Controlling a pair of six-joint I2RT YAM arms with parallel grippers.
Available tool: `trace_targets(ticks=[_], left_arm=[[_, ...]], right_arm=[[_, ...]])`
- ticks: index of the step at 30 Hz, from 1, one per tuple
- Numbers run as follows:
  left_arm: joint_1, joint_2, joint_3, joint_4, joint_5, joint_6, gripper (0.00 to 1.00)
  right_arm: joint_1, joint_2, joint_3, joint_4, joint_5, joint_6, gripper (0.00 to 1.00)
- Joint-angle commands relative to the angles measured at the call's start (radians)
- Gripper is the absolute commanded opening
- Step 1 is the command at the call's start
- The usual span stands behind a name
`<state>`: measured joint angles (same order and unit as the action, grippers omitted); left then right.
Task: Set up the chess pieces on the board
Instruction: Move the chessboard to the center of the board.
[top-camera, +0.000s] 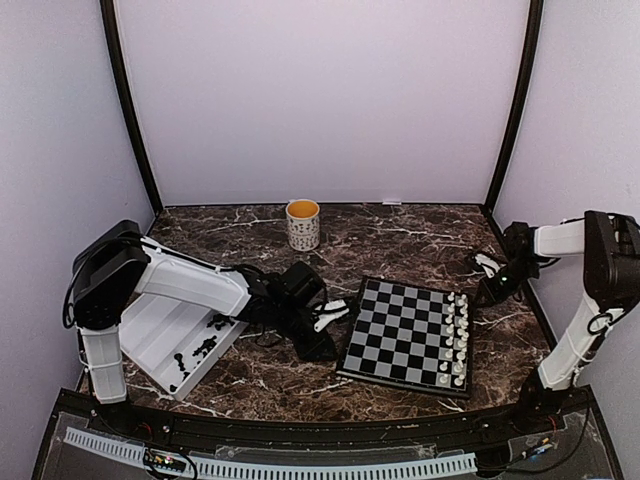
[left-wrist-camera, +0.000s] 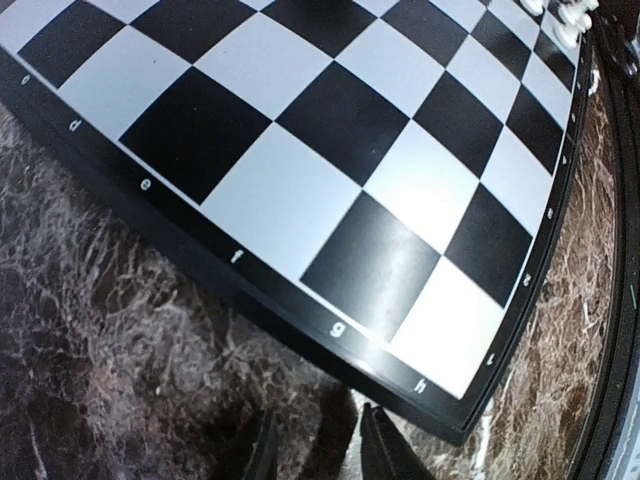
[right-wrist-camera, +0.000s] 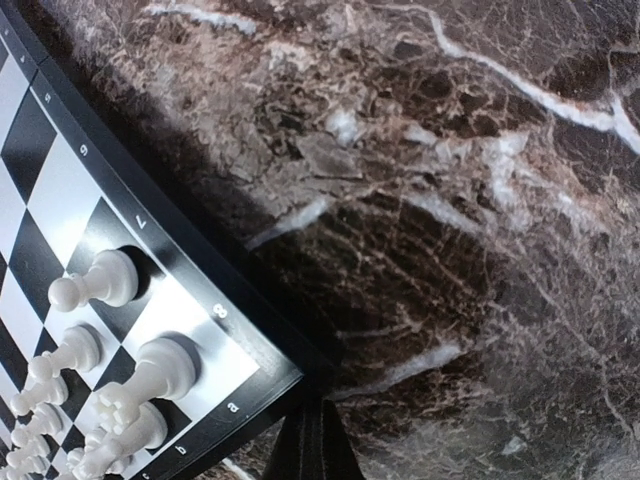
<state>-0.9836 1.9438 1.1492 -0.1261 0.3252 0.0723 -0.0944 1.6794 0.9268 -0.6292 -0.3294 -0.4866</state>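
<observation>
The enclosure has pale lavender walls and black corner posts. The floor of the enclosure is a dark brown marble-pattern surface (top-camera: 400, 235) with white veins.

The flat square chessboard of black and silver-grey checks with a thin black rim (top-camera: 405, 335) lies on the surface and serves as the reference. All positions are as seen from the top view.

- The small white plastic chess pieces (top-camera: 456, 345) stand in the two files along the board's right edge.
- The small glossy black plastic chess pieces (top-camera: 205, 347) lie in a white compartmented plastic tray (top-camera: 175, 335), well left of the board.
- A white patterned mug with a yellow interior (top-camera: 303, 224) stands upright beyond the board's far-left corner, near the back wall.

Left hand (top-camera: 330, 317): positioned just beside the board's left edge, over bare surface. In its wrist view the fingertips (left-wrist-camera: 385, 450) stand apart by a narrow gap, with dark surface showing between them, next to the rim letters g and h.

Right hand (top-camera: 487, 268): positioned just beyond the board's far-right corner. In its wrist view the fingertips (right-wrist-camera: 315, 450) are pressed together over bare surface beside that corner.
</observation>
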Motion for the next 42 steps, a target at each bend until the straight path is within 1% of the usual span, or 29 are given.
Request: trace_targets(ticks=[1,9,26,30,33,35,38,39,40,41,42], left_arm=[[-0.039,0.038,0.045,0.03,0.025,0.004,0.3],[-0.06,0.099,0.113,0.075,0.028,-0.033,0.31],[-0.061,0.082,0.089,0.102,-0.032,-0.059,0.33],[-0.061,0.072,0.089,0.085,-0.041,-0.05,0.33],[-0.061,0.045,0.085,0.024,-0.061,-0.041,0.33],[-0.061,-0.011,0.057,-0.009,-0.07,-0.038,0.34],[-0.061,-0.153,0.013,-0.069,-0.143,-0.056,0.38],[-0.061,-0.199,0.014,-0.135,-0.204,-0.062,0.41],[-0.061,-0.217,0.026,-0.227,-0.241,-0.087,0.43],[-0.06,-0.246,0.033,-0.275,-0.328,-0.106,0.48],[-0.06,-0.257,0.047,-0.371,-0.374,-0.146,0.51]], right_arm=[[-0.002,0.046,0.064,0.006,-0.078,0.02,0.0],[-0.002,0.103,0.122,-0.006,-0.118,0.031,0.0],[0.028,0.138,0.167,0.003,-0.14,0.059,0.0],[0.037,0.151,0.193,0.005,-0.147,0.07,0.0],[0.041,0.161,0.205,0.006,-0.155,0.077,0.0],[0.041,0.156,0.211,0.003,-0.158,0.081,0.0],[0.032,0.122,0.211,0.003,-0.156,0.08,0.0],[0.021,0.108,0.211,0.001,-0.162,0.08,0.0],[0.013,0.098,0.209,0.004,-0.166,0.083,0.02],[0.004,0.085,0.206,0.007,-0.168,0.086,0.04],[-0.004,0.073,0.201,0.012,-0.167,0.089,0.05]])
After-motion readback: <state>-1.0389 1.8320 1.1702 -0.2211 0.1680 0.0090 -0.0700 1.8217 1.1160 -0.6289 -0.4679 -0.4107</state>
